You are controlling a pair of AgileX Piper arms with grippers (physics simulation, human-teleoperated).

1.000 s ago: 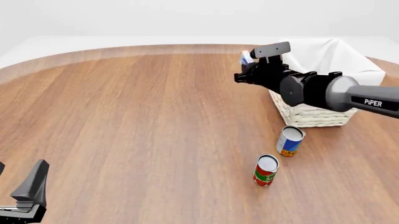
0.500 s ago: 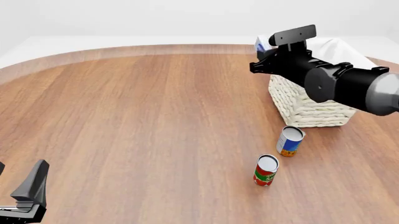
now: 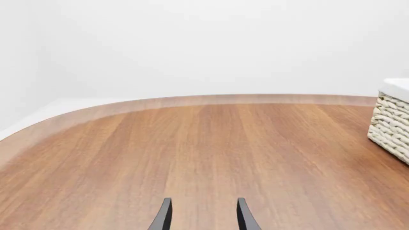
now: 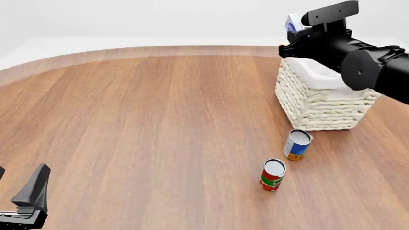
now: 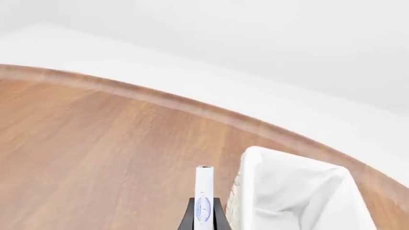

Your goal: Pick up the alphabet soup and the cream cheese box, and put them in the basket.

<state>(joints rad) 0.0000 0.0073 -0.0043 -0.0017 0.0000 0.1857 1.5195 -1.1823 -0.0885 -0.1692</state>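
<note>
The cream cheese box (image 4: 292, 21), white and blue, is held edge-on in my right gripper (image 4: 295, 28), high over the far left corner of the basket (image 4: 319, 103). In the right wrist view the box (image 5: 204, 196) stands thin between the fingers, beside the basket's cloth-lined rim (image 5: 255, 191). The alphabet soup (image 4: 297, 144) stands upright on the table just in front of the basket. My left gripper (image 4: 26, 201) rests open at the near left edge, its fingers (image 3: 163, 215) spread over bare wood.
A red and green can (image 4: 272, 175) stands near the alphabet soup, slightly closer to me. The basket's woven wall (image 3: 391, 127) shows at the edge of the left wrist view. The table's curved far edge (image 4: 147, 49) runs behind.
My right arm has risen and swung right with the cream cheese box, from left of the basket to above its far left corner. The left arm and cans have not moved.
</note>
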